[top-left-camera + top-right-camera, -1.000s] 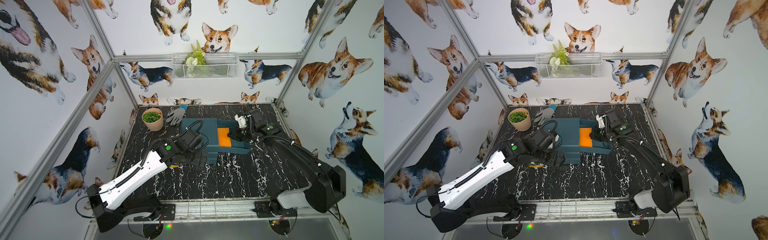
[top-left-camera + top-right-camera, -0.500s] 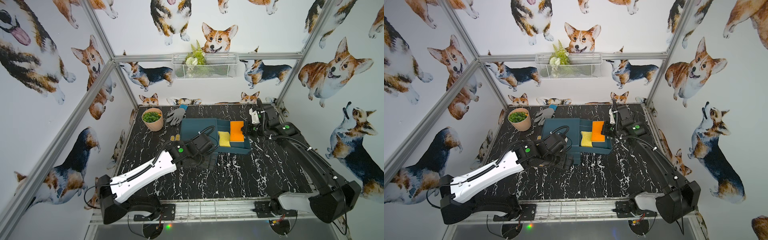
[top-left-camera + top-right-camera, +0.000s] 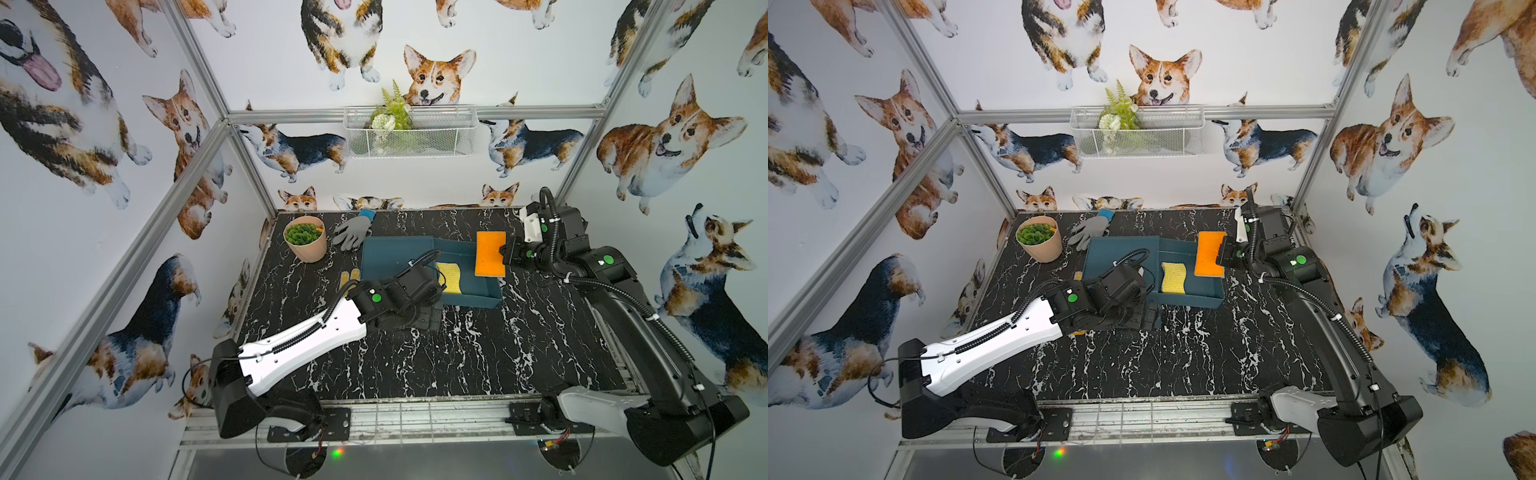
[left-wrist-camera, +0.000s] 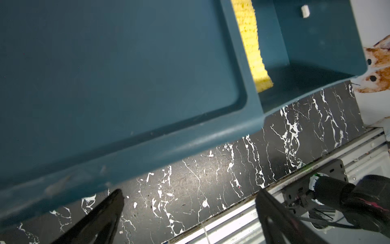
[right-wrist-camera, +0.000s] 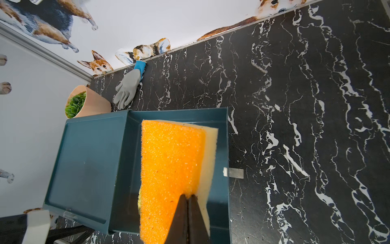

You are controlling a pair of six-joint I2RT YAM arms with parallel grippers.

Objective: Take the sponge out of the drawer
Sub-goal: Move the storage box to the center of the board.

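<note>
Sponge [image 3: 490,253], orange, hangs pinched in the clenched right gripper [image 5: 187,198], raised over the open drawer [image 3: 473,297]; a yellow sponge [image 3: 451,278] lies inside. Left gripper [image 4: 188,191] gapes empty beside the cabinet [image 3: 395,253]

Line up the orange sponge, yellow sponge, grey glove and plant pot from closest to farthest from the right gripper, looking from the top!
1. The orange sponge: clamped in the right gripper itself.
2. The yellow sponge: lying in the drawer, just below.
3. The grey glove: near the back wall, past the drawer.
4. The plant pot: back left corner, farthest.
</note>
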